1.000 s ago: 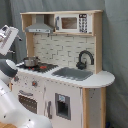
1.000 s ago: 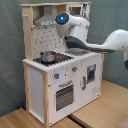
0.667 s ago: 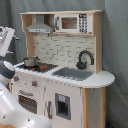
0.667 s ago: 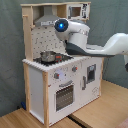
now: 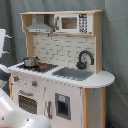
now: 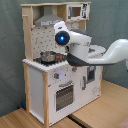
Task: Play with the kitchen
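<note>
toy kitchen [image 5: 60,75] against a grey curtain, robot arm [image 6: 107,52] in front of its counter

the kitchen [image 6: 57,75] stands on a light wooden floor [image 6: 100,112] in the second exterior view, with a grey-green curtain [image 5: 115,45] hanging close behind it in both exterior views. on the kitchen's black stovetop [image 5: 37,66] with red rings sits a small metal pot [image 5: 30,61], and further along the same counter lie the grey sink [image 5: 74,73] and the black faucet [image 5: 85,59]. above the stovetop hangs the grey hood [image 5: 40,26], with the small microwave [image 5: 72,22] beside it on the upper shelf. below the stovetop are knobs and the oven door [image 6: 64,95]. the white arm is held in front of the kitchen, a blue light glowing on its wrist; whether its fingers are spread or closed, i cannot tell from here.
</note>
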### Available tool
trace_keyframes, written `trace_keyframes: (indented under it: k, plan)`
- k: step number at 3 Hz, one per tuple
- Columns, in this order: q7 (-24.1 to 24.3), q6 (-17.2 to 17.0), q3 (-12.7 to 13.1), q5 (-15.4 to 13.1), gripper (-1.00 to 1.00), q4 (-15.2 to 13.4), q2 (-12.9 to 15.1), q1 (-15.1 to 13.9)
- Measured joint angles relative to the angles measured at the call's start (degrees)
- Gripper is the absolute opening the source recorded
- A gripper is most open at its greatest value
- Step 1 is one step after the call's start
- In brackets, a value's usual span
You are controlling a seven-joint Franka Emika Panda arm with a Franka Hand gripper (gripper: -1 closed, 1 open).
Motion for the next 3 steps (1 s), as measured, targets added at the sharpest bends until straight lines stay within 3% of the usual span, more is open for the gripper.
trace_keyframes:
  k: [2, 3]
  plan:
    - [-7.4, 1.8, 0.02, -9.04, 1.0, -0.02, -2.74, 1.9]
    - [-11.34, 4.82, 0.06, -11.67, 1.0, -0.15, -4.19, 1.9]
